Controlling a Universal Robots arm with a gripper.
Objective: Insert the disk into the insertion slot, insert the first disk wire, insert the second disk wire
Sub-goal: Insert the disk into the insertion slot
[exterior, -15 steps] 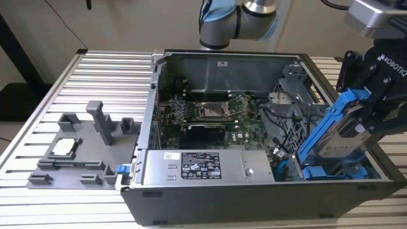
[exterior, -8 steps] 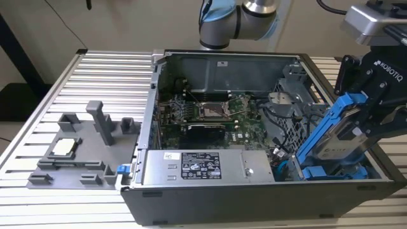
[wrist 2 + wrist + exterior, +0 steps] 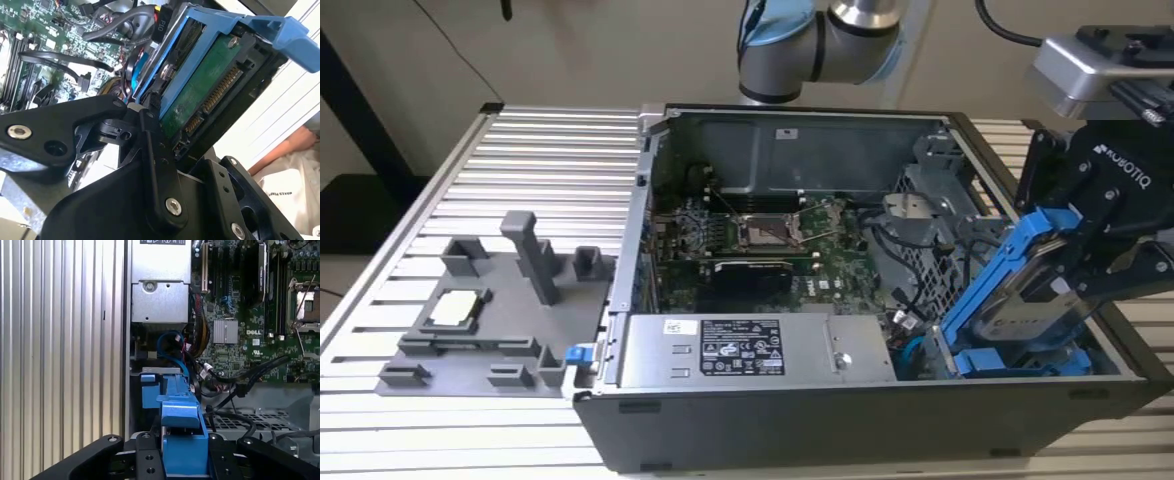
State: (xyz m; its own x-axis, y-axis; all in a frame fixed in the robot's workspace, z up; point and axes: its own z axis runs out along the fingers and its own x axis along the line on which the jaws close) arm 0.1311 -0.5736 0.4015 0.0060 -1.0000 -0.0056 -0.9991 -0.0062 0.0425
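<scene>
The disk [image 3: 1030, 300], a silver drive in a bright blue carrier frame, stands tilted at the exterior view's right. Its lower end dips into the drive bay [image 3: 947, 345] at the corner of the open computer case. My gripper [image 3: 1091, 268] is shut on its upper part. The second wrist view shows the disk's green circuit side [image 3: 205, 95] clamped by a black finger [image 3: 150, 137]. The blue frame [image 3: 182, 437] sits between my fingers in the first wrist view. Loose black wires [image 3: 250, 377] with connectors lie over the board beside the bay, and cables [image 3: 127, 25] hang near the disk.
Another blue carrier [image 3: 1021, 362] sits low in the bay. The case holds a motherboard [image 3: 761, 240] and a silver power supply [image 3: 747, 350]. A grey fixture [image 3: 494, 300] stands on the ribbed table at the exterior view's left. A person's hand [image 3: 295, 145] shows beyond the case.
</scene>
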